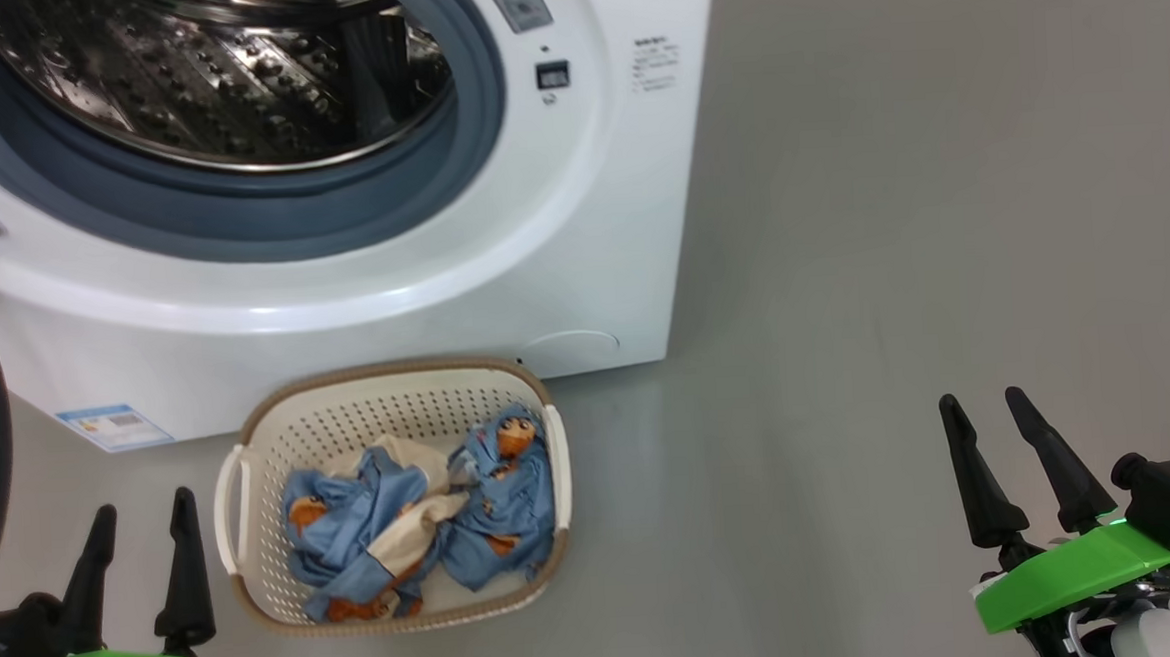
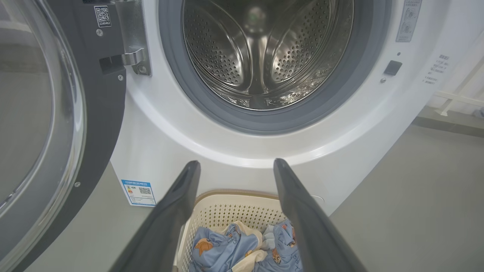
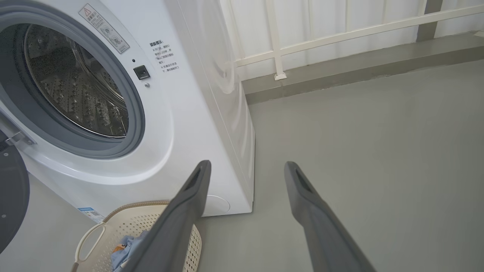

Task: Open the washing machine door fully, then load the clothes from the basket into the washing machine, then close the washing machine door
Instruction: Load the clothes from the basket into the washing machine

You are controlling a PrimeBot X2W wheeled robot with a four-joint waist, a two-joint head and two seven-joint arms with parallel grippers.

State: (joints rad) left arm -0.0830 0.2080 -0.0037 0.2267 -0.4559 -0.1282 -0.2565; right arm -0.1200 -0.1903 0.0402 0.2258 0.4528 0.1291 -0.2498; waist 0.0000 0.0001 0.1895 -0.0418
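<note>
Step one looks finished to me: the washing machine door (image 2: 49, 124) hangs swung out on the left side of the washing machine (image 1: 581, 249). Its glass bowl and black rim are turned well away from the opening. The steel drum (image 2: 261, 56) stands bare, with no fabric in it that I can see. I cannot tell whether the door could go wider, but nothing of it blocks the mouth.

Loading has not begun. All the clothes (image 1: 425, 517) lie in a crumpled heap inside the basket (image 1: 387, 377), which sits on the floor (image 1: 891, 252) just in front of the machine, below the opening.

My left gripper (image 1: 143, 502) hovers just beside the basket's left handle, fingers spread wide with nothing between them. My right gripper (image 1: 980, 398) hangs well off to the right over bare floor, equally spread and empty.

I judge the job roughly a third done. What is left is lifting the garments into the drum, probably in more than one grab, and then swinging the door shut.
</note>
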